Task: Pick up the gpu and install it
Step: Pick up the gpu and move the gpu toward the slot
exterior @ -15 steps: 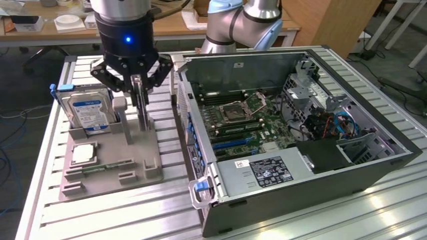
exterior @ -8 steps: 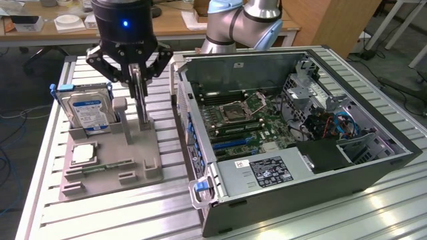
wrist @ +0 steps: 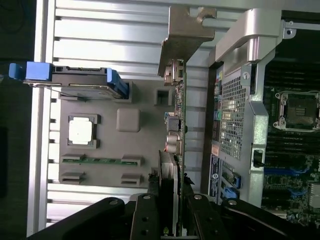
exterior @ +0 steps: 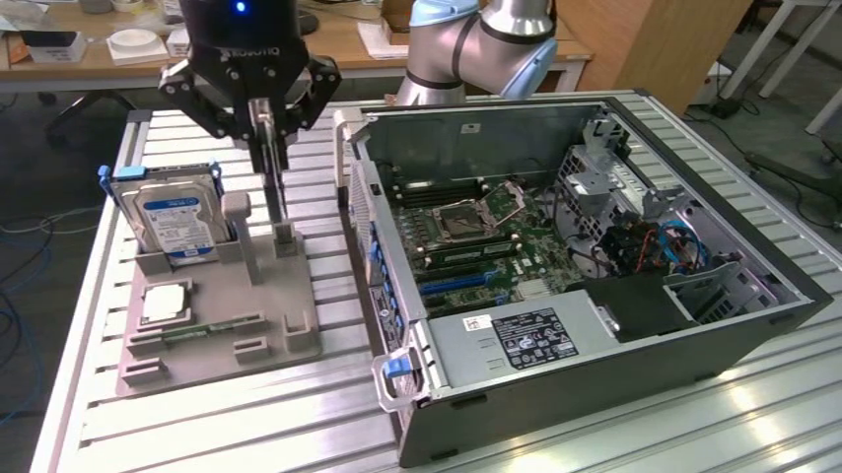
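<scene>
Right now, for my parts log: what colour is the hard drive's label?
Blue and white; the label shows best in the exterior view.

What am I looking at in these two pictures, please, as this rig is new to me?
This is a robot arm working at a slatted metal table. One picture comes from a camera off the arm, the other from a camera on its wrist. The black tool is closed on the gpu, a thin card seen edge-on, held upright above a grey tray. The tray also carries a hard drive standing on edge, a flat processor chip and a memory stick. On the exterior view's right lies an open computer case.
</scene>
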`<state>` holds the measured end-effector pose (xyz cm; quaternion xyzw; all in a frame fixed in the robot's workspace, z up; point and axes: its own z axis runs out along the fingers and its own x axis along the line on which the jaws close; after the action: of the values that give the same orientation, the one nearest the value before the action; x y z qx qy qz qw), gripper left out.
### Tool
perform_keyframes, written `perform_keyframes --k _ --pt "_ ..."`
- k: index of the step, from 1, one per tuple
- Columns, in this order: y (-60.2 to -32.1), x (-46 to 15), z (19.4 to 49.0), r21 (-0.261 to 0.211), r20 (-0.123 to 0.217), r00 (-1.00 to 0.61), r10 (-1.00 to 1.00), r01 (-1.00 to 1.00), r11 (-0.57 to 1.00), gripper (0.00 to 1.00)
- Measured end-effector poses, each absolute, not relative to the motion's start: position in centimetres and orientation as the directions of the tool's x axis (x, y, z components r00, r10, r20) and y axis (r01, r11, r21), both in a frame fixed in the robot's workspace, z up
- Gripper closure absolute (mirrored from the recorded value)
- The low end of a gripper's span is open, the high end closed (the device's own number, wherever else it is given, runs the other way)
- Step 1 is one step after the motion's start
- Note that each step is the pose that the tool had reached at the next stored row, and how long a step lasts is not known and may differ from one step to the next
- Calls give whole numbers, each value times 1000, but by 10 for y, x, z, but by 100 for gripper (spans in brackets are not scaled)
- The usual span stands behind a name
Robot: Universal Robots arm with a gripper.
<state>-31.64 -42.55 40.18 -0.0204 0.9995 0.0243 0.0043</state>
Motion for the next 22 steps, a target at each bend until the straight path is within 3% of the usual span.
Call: perform_keyframes --k 6,22 --pt "-426 -316 416 48 -10 -999 -36 -37 998 73" --pt "-426 -309 420 48 -10 -1000 11 11 999 73"
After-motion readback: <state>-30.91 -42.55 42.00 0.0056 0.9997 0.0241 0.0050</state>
